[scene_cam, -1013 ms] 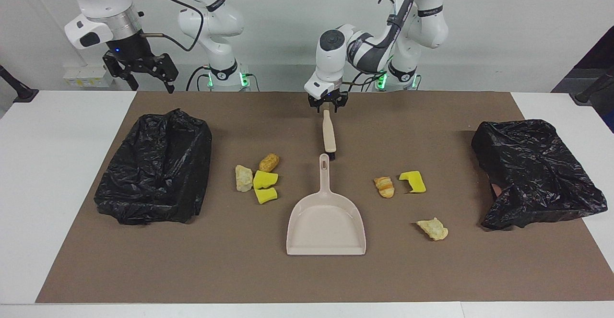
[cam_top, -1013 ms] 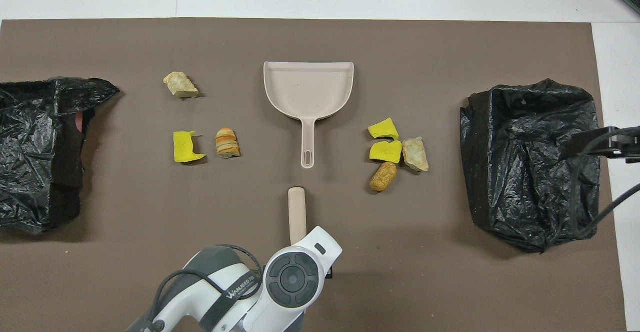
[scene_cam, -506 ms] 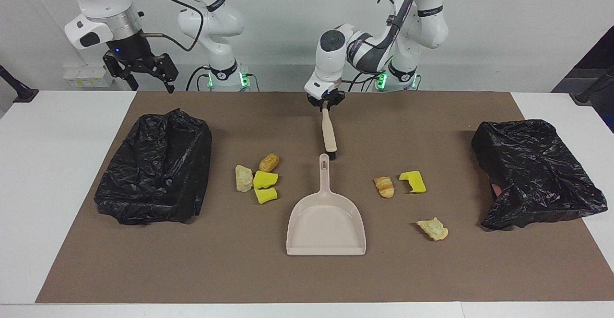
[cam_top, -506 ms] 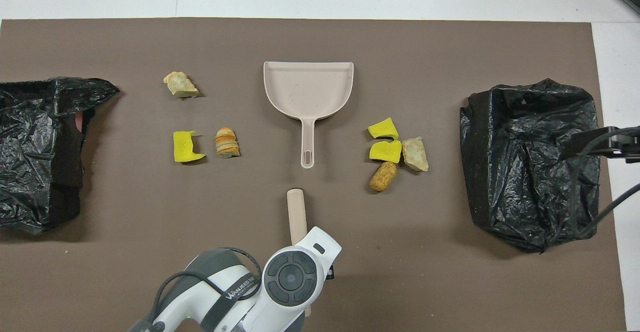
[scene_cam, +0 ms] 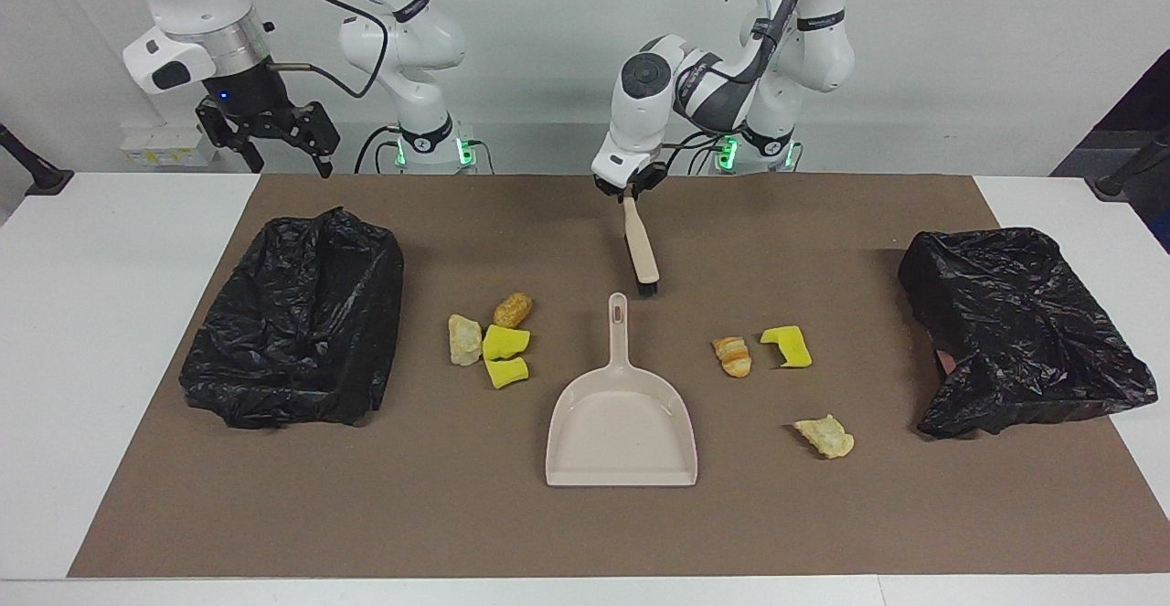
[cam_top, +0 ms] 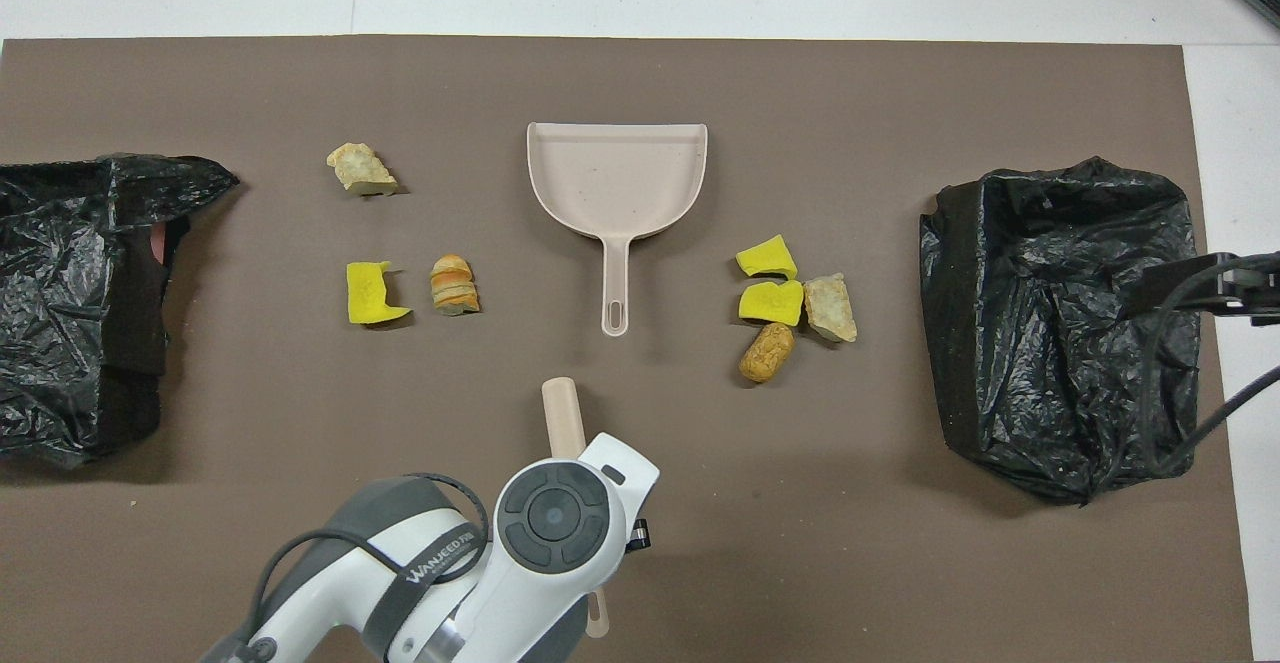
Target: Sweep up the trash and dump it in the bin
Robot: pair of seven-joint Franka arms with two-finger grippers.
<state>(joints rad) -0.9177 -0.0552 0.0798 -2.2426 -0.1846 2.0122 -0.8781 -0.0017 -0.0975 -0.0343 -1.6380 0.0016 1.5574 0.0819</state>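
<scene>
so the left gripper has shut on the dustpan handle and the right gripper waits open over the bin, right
Not quite: the left gripper is shut on the brush, not the dustpan, which lies untouched on the mat, as the facing view shows. The rest holds: the right gripper waits open over the bin at its end of the table.

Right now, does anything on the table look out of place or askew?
Yes. The bin at the left arm's end looks collapsed, its black bag draped over the opening, while the other bin stands open. Seven trash pieces lie scattered beside the dustpan.
</scene>
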